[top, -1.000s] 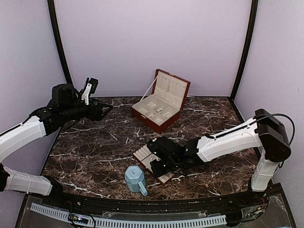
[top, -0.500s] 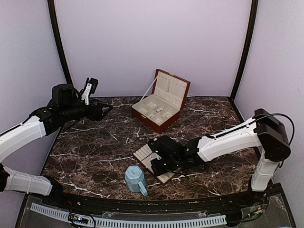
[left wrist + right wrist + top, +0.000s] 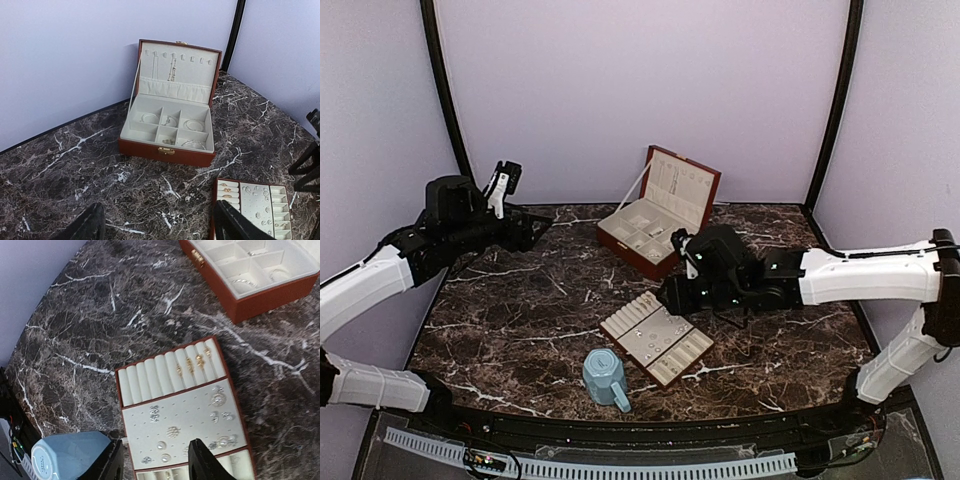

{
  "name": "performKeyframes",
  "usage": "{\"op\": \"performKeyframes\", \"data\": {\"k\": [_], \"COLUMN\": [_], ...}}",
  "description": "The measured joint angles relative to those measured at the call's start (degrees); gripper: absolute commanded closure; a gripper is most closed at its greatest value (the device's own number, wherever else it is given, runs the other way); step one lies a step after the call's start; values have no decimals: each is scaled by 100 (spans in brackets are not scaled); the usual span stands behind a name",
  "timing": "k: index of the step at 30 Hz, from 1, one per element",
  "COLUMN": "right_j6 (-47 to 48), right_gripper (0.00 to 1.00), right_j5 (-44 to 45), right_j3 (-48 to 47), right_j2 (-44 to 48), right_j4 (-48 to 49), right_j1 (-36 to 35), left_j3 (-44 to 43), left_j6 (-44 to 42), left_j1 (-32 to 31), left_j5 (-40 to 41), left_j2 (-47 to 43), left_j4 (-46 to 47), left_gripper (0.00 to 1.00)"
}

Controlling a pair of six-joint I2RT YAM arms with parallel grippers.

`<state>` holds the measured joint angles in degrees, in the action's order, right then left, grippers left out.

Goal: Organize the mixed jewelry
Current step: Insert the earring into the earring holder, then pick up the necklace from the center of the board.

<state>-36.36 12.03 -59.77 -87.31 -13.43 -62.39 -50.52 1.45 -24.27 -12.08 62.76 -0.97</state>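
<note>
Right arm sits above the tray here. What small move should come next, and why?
Probably lift the right gripper up and away from the flat cream-lined brown tray and close. Its jaws stand open and empty, pieces lie on the tray, and the brown jewelry box is open.

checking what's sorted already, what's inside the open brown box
In the jewelry box, silvery hoops and small pieces lie in the cream compartments; thin chains hang inside the lid. Whatever sits in the lid's gathered pocket is covered.
</note>
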Motion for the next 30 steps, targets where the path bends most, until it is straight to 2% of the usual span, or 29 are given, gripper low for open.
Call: {"op": "performKeyframes", "data": {"k": [5,13,18,24,30], "right_j6": [-61,133,444,699,872], "right_gripper": [52,53,59,59,61], "right_j5": [192,197,188,282,116], "right_j3": [219,1032,1051,1021,1023], "right_j2": [391,260,-9,-496,-503], "right_j4": [-348,-885,-940,-1106,-1088], "right_j1": [748,2046,2273,2341,2345], "left_j3": [13,90,109,118,118], "left_j6": [-173,-319,-361,-367,-367], "left_j1": [2,22,28,28,28], "left_j5": [323,616,673,669,654], "left_j2": [-44,-118,-118,-118,-111], "left_j4": [0,2,2,2,2], "left_gripper": [20,20,20,20,20]}}
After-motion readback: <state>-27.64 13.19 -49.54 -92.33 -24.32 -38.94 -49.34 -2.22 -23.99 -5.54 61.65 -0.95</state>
